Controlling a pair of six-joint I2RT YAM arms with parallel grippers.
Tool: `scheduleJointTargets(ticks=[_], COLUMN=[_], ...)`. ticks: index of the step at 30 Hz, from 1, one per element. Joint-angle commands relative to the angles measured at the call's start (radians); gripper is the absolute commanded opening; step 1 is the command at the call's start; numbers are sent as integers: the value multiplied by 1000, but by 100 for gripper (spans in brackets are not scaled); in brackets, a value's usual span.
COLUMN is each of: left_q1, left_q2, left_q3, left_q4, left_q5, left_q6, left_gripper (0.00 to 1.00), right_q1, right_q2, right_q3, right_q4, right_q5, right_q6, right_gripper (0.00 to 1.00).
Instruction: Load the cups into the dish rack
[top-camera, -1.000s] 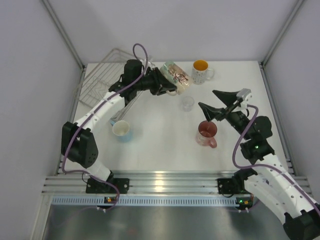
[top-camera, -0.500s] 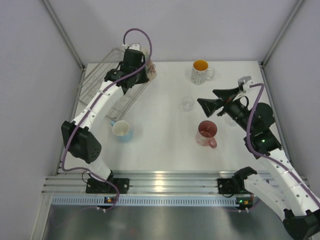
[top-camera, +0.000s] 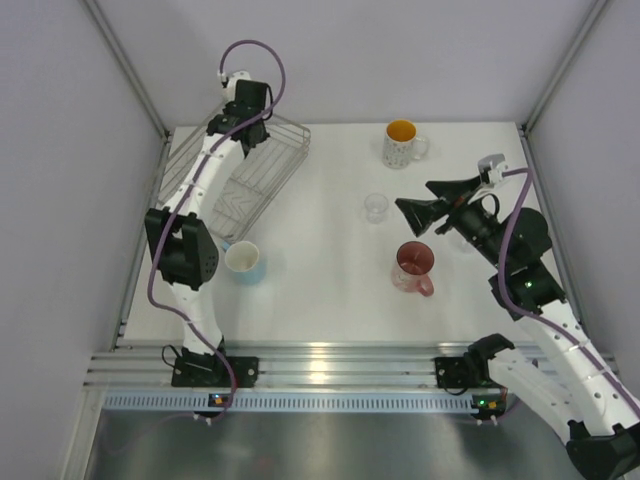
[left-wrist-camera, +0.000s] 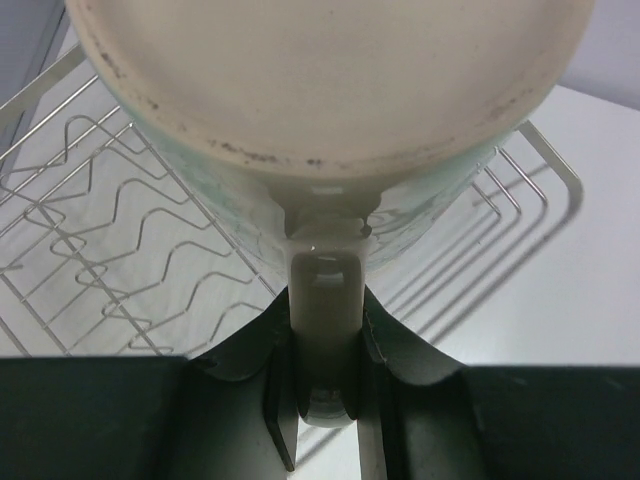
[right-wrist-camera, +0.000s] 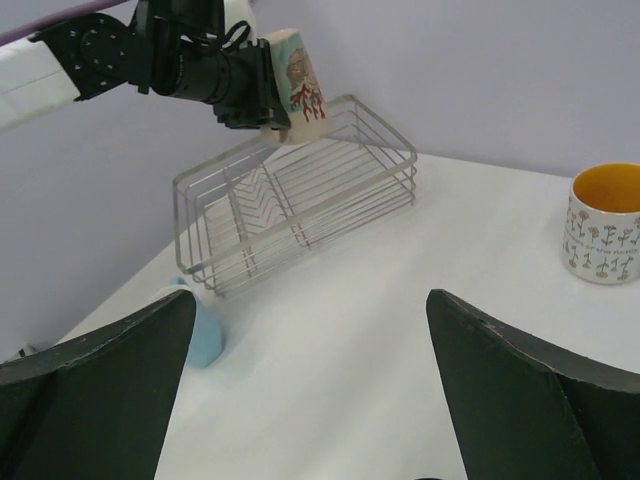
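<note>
Handle of cream mug (left-wrist-camera: 330, 90) pinched in left gripper (left-wrist-camera: 325, 345) | dish rack (left-wrist-camera: 90, 230) below those jaws | right gripper (top-camera: 412, 197) gaping, far off

A lab bench: white table (top-camera: 330, 290), aluminium rail (top-camera: 330, 358).

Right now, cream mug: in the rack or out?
Out. The cream mug hangs tipped above the dish rack, its handle clamped in the left tool.

We get bright, even light: soft shadows under the dish rack (top-camera: 245, 180), glare on the bottom metal rail (top-camera: 320, 352), the close cream mug (left-wrist-camera: 330, 80) slightly blurred.
</note>
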Motion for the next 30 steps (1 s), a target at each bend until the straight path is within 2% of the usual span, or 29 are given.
scheduleJointTargets(ticks=[1, 3, 6, 11, 15, 17, 26, 30], left_q1=[60, 99, 152, 237, 274, 293, 379, 378], left_q2=[23, 27, 37, 79, 113, 124, 196, 233], left_q3=[71, 36, -24, -35, -32, -36, -19, -12], left_q4=[174, 297, 436, 530, 548, 567, 582, 582], left_q5=[38, 151, 232, 397, 475, 565, 823, 819], left_q6=[8, 46, 126, 243, 348, 381, 424, 454], left_gripper=[0, 0, 0, 0, 0, 0, 0, 0], right_q1=[15, 15, 13, 15, 15, 13, 15, 13], right_q2=[-16, -19, -27, -49, -64, -64, -84, -93], right_q3=[7, -1, -24, -72, -95, -102, -113, -135], right_q4=[29, 51, 94, 144, 155, 160, 175, 189], right_q5=[-10, -16, -36, -35, -25, -25, -35, -38], right_q6=[-5, 0, 7, 1, -16, -16, -25, -13], right_gripper=[99, 99, 99, 99, 99, 99, 99, 99])
